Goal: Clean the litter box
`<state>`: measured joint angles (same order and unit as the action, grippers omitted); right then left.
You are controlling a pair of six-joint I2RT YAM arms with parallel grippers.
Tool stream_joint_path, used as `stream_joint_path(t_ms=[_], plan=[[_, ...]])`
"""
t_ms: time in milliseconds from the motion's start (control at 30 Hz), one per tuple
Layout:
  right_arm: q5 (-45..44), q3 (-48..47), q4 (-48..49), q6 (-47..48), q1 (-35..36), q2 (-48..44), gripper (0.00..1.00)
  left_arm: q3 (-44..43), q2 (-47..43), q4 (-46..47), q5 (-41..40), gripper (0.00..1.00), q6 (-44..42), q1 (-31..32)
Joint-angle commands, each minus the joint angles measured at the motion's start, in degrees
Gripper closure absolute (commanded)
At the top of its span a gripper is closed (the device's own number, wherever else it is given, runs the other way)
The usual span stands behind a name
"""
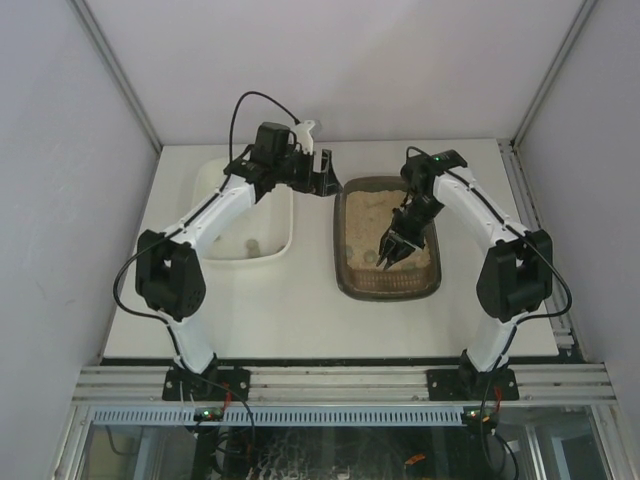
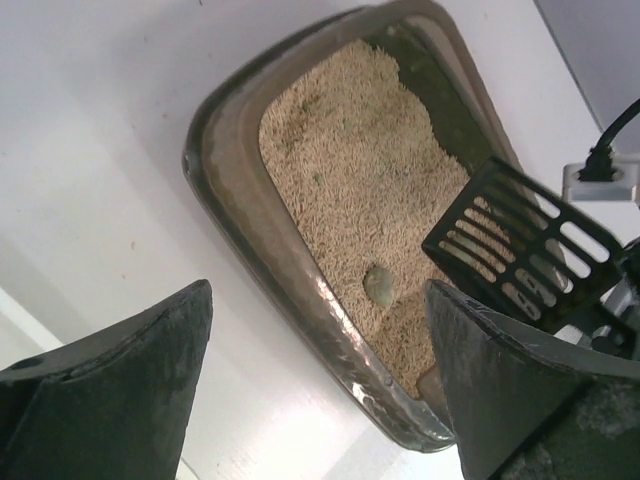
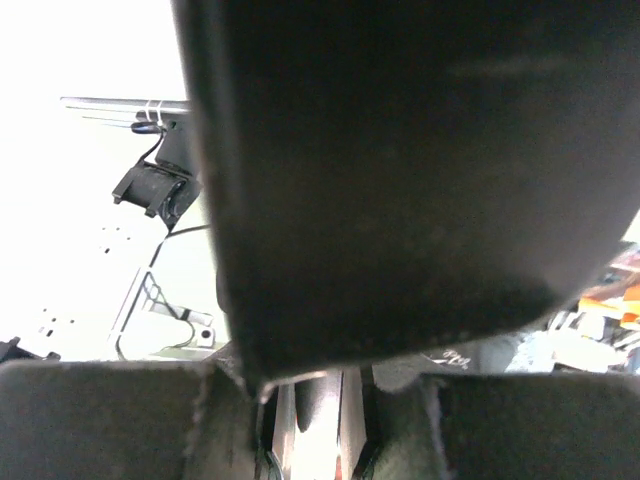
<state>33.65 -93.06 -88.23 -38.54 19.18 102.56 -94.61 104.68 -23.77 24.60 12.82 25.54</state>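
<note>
The litter box, a dark brown tray of beige litter, lies right of centre; it also shows in the left wrist view. A greenish clump lies on the litter, and a brownish one sits partly hidden by my finger. My right gripper is shut on a black slotted scoop, held over the litter. In the right wrist view the scoop blocks most of the frame above the gripper. My left gripper hangs open and empty over the box's far left corner.
A white tub stands left of the litter box under my left arm, with a small clump inside. Grey walls close in the table at the back and both sides. A metal rail runs along the right edge.
</note>
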Motion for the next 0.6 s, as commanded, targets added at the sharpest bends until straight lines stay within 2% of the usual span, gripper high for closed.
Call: stream_joint_path(t_ms=[0,333,567], plan=[[2.9,0.3,-3.2,-3.4,-1.1,-1.5,1.00,3.5,-2.1,4.4,4.1,0.10,-1.8,-0.4],[4.7,7.6,-3.2,-1.5,1.2,-1.7,1.00,4.3,-3.7,4.2,5.2,0.11,-1.2,-1.2],[6.1,4.0,-3.2,-0.6,3.0,3.6,1.00,2.7,-3.4,3.6,6.6,0.11,-1.6,-1.5]])
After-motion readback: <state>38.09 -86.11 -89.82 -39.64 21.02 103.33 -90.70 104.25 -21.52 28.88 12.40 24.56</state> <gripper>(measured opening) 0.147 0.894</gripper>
